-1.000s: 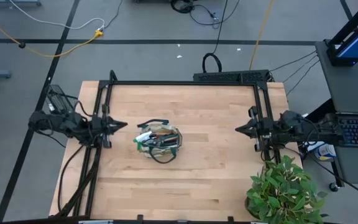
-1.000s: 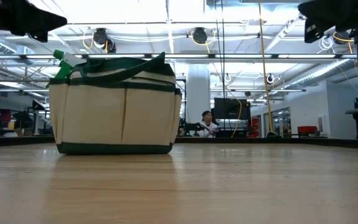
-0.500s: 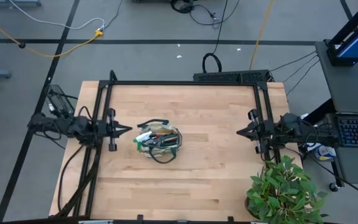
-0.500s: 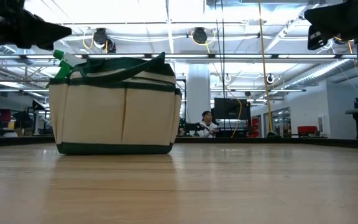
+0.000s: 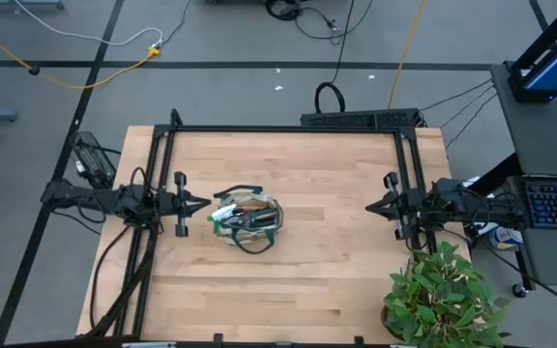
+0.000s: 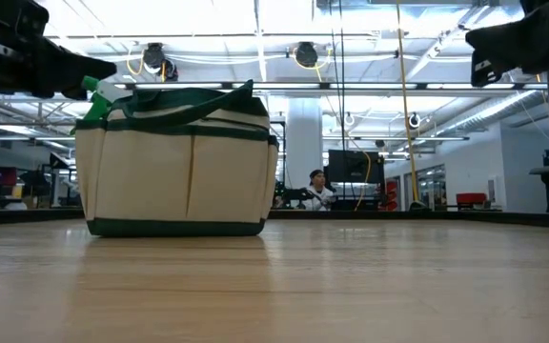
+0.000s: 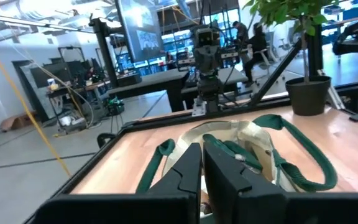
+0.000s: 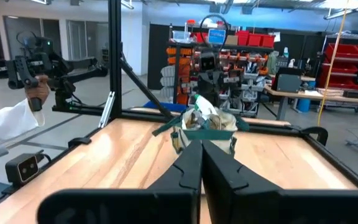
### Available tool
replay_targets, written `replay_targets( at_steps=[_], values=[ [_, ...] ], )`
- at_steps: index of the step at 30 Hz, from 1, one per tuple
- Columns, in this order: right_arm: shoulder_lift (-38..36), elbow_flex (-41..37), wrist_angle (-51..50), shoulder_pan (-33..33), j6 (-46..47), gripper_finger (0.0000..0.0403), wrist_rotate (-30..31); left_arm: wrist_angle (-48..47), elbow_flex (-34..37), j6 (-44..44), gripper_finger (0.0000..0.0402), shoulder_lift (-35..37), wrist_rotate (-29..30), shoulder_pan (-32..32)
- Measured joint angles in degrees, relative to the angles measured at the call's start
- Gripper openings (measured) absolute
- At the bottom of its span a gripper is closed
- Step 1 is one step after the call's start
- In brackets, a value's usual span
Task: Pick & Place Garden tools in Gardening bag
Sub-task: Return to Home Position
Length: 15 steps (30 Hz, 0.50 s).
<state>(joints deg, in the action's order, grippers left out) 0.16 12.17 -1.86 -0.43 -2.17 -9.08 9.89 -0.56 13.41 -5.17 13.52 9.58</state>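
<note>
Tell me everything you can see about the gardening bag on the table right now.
The gardening bag is a small tan fabric tote with dark green trim, base band and loop handles, its side stitched into pockets. It stands upright on the wooden table, left of centre, open-topped and filled with garden tools; a green-and-white item pokes above its rim. The left gripper hangs close beside it.

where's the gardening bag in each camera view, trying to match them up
High view: gardening bag left of the table's middle.
Low view: bag on the picture's left, standing upright.
Left wrist view: bag close ahead of the left gripper.
Right wrist view: bag farther off, straight ahead of the right gripper.
Shared landmark: the wooden table under it, in all four.
</note>
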Motion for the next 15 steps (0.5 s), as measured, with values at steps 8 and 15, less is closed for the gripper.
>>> replay_targets(
  at_steps=[8, 15],
  values=[
    [0.0, -3.64, 4.7, 0.0, 1.82, 0.0002, 0.11, -3.08, 0.0, -4.96, 0.0024, -0.02, -4.13, -0.61],
    [0.05, -8.1, 9.23, 0.0, 3.54, 0.0002, 0.03, -4.21, -0.02, -7.58, 0.0024, -0.07, -4.07, -0.61]
  ],
)
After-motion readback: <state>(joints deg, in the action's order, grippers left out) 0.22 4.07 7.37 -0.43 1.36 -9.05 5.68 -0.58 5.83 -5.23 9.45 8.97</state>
